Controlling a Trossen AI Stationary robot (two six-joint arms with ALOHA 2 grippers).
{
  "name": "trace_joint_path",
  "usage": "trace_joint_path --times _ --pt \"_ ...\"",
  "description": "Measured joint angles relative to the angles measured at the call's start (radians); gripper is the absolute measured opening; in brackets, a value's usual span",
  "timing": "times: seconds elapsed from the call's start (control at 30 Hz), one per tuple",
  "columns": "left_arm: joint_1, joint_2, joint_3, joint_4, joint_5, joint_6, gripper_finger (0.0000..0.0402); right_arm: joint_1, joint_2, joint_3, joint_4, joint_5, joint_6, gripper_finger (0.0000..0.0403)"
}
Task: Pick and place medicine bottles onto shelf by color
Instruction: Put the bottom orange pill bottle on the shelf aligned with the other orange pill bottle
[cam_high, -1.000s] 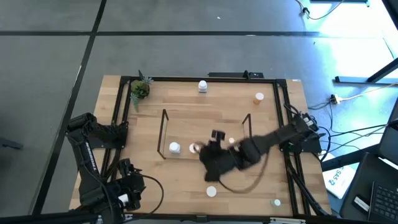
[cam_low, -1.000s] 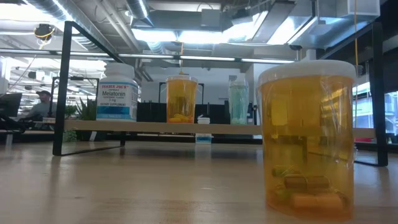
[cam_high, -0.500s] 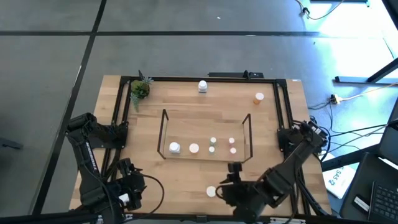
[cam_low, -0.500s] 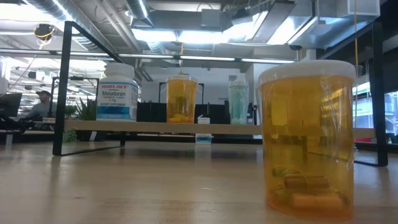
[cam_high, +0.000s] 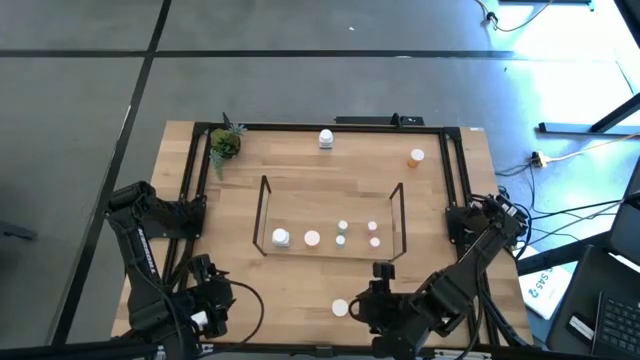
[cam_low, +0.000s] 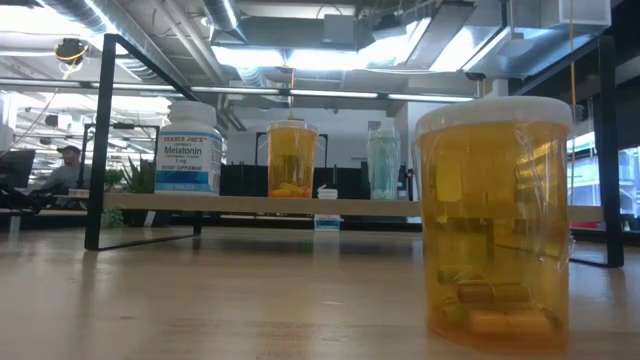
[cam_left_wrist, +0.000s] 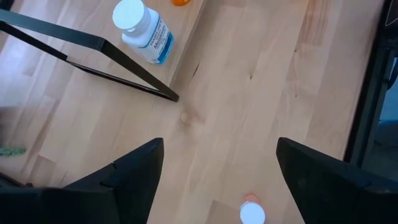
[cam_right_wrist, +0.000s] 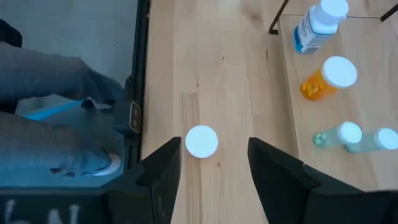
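Note:
The shelf (cam_high: 264, 215) stands mid-table and carries a white bottle (cam_high: 281, 237), an orange one (cam_high: 312, 238), two small teal ones (cam_high: 341, 232) and two small pink ones (cam_high: 373, 232). An orange, white-capped bottle (cam_high: 340, 308) stands upright near the front edge and fills the foreground of the low view (cam_low: 495, 220). My right gripper (cam_high: 365, 300) hovers open just to its right. The cap (cam_right_wrist: 201, 140) shows ahead of the gap between the fingers (cam_right_wrist: 214, 146), untouched. My left gripper (cam_high: 210, 305) waits open at the near left corner (cam_left_wrist: 217, 146).
A white bottle (cam_high: 326, 138) and an orange bottle (cam_high: 416, 156) stand on the table behind the shelf. A small green plant (cam_high: 225, 145) sits at the far left corner. A black frame (cam_high: 190, 180) edges the table. Grey fabric (cam_right_wrist: 56, 93) shows beyond the near edge.
My right gripper has drawn back from over the shelf toward the table's near edge, swinging round to face left. It now stands beside the orange bottle at the front. The teal bottles on the shelf, covered by the arm before, are in plain view.

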Motion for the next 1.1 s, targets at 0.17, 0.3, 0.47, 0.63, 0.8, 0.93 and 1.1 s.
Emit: trace_joint_path --times 0.17,0.3,0.47,0.63,0.8,0.93,1.1 --pt "0.0 0.0 0.0 0.0 0.0 0.009 0.0306 -0.001 0.0 -0.012 0.017 -0.002 0.026 0.0187" --pt "0.0 0.0 0.0 0.0 0.0 0.011 0.0306 -0.011 0.002 -0.013 0.023 -0.062 -0.027 0.0187" --pt "0.0 0.0 0.0 0.0 0.0 0.023 0.0306 -0.024 0.002 -0.013 0.047 -0.125 -0.178 0.0187" --pt "0.001 0.0 0.0 0.0 -0.023 0.039 0.0306 -0.03 0.01 -0.013 0.028 -0.135 -0.252 0.0187" --pt "0.015 0.0 0.0 0.0 -0.027 0.039 0.0306 -0.056 0.011 -0.013 0.029 -0.139 -0.163 0.0187" --pt "0.028 0.0 0.0 0.0 -0.027 0.039 0.0306 -0.092 0.011 -0.013 0.028 -0.26 -0.112 0.0187" --pt "0.029 0.0 0.0 0.0 -0.027 0.039 0.0306 -0.131 0.018 -0.013 0.029 -0.378 -0.056 0.0187"
